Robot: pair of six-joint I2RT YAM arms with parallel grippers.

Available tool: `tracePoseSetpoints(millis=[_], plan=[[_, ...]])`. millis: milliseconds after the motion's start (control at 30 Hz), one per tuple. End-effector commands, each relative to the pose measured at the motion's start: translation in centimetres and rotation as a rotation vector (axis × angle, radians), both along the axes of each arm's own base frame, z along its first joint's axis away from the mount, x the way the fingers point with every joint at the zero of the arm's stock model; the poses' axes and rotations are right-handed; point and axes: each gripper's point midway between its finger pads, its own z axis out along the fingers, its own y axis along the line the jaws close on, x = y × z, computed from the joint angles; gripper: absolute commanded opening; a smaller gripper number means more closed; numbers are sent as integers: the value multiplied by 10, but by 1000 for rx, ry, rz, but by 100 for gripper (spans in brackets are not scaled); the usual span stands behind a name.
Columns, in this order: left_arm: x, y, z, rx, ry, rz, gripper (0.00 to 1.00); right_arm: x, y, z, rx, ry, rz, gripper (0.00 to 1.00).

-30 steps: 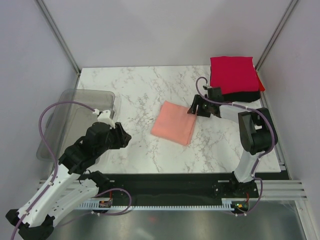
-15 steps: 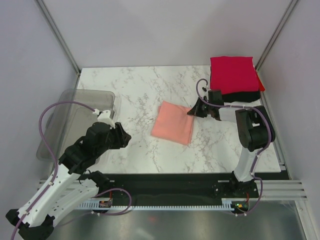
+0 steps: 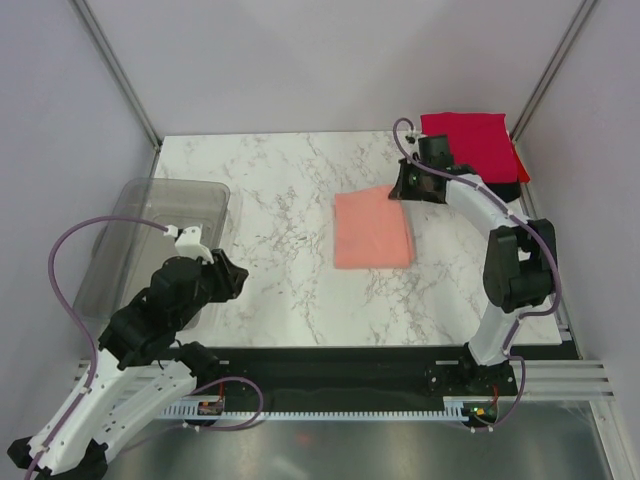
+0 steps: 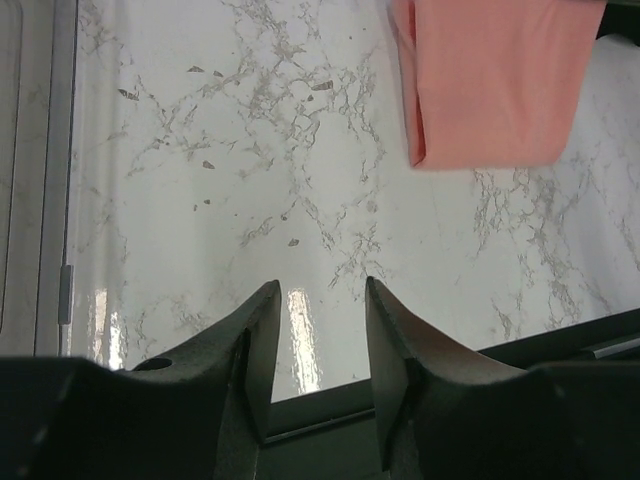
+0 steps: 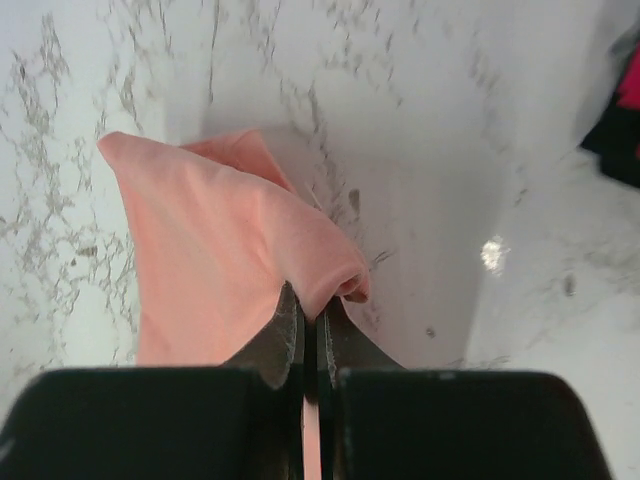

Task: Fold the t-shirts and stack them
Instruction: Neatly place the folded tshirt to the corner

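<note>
A folded salmon-pink t-shirt (image 3: 372, 229) lies on the marble table right of centre. My right gripper (image 3: 399, 187) is shut on its far right corner, and the pinched cloth (image 5: 300, 255) bunches up between the jaws, lifted off the surface. A folded bright red t-shirt (image 3: 470, 146) rests on a black one (image 3: 505, 186) at the far right corner. My left gripper (image 4: 318, 345) hovers open and empty over the table's near left edge, with the pink t-shirt (image 4: 490, 80) far ahead of it.
A grey see-through plastic tub (image 3: 155, 225) stands at the table's left edge, beside my left arm. Slanted frame posts (image 3: 545, 80) rise at the back corners. A black rail (image 3: 340, 365) runs along the near edge.
My right gripper closed on the pink t-shirt's corner and dragged it right and toward the back, turning it. My left arm drew back toward the near left.
</note>
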Motion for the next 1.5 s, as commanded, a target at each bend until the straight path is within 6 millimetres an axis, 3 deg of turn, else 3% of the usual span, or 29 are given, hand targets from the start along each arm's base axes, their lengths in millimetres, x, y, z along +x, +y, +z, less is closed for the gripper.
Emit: tracePoseSetpoints(millis=[0,167,433,700,900,1133,1267,1467], plan=[[7,5,8,33,-36,18,46,19,-31,56,-175,-133,-33,0],[7,3,5,36,-25,14,45,40,-59,87,-328,-234,-96,0],[9,6,3,40,-22,33,44,70,-81,156,-466,-409,-130,0],[13,6,-4,66,8,43,43,94,-104,220,-452,-549,-169,0],[14,6,-8,76,20,43,43,115,-127,230,-485,-575,-178,0],[17,4,-13,93,42,44,42,145,-160,207,-500,-545,-198,0],[19,4,-15,100,50,48,42,153,-199,199,-485,-527,-247,0],[20,5,-18,110,61,53,41,177,-240,190,-517,-546,-290,0]])
